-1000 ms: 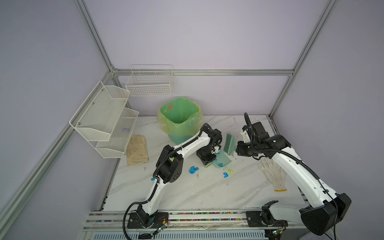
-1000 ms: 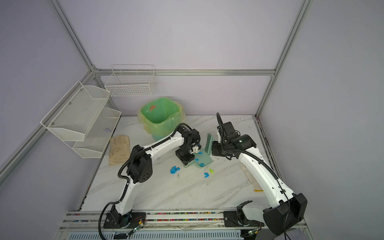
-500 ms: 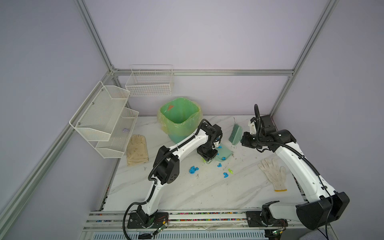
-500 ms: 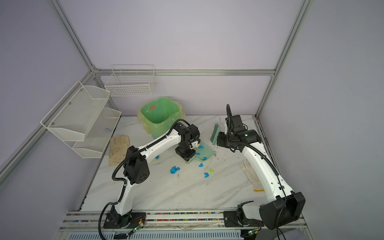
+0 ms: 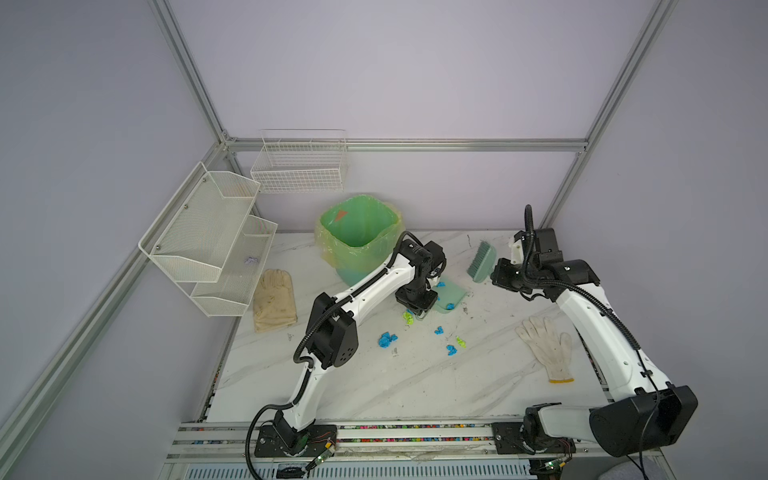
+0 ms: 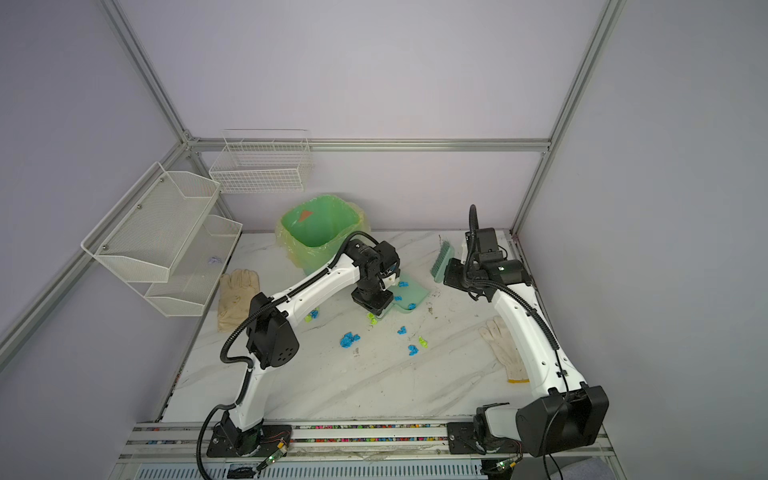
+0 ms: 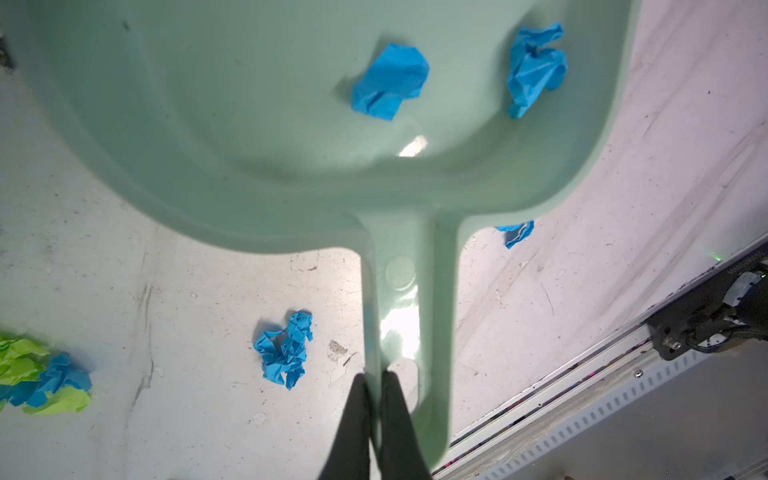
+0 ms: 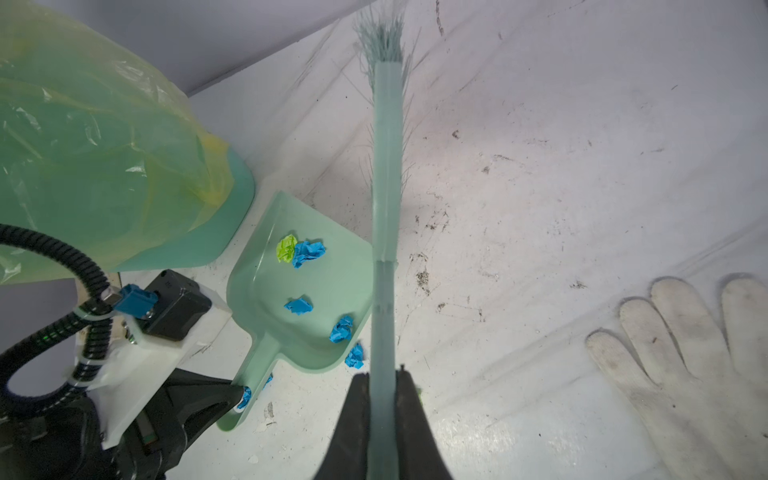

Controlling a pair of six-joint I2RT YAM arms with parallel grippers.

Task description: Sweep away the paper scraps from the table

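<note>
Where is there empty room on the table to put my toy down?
The front of the table is bare, between the paper scraps and the rail. It is crowded around the dustpan and by the white glove.

White arms (image 5: 374,286), blk joints (image 5: 336,336), ribbed blk cables (image 5: 528,232)

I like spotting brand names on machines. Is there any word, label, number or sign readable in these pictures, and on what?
None can be read.
On the dark strip, left wrist view: pale marks, too blurred to read.
On the black box beside the dustpan, right wrist view: faint marking, too small to read.
On the dustpan, brush and green bin: no lettering shows.
</note>
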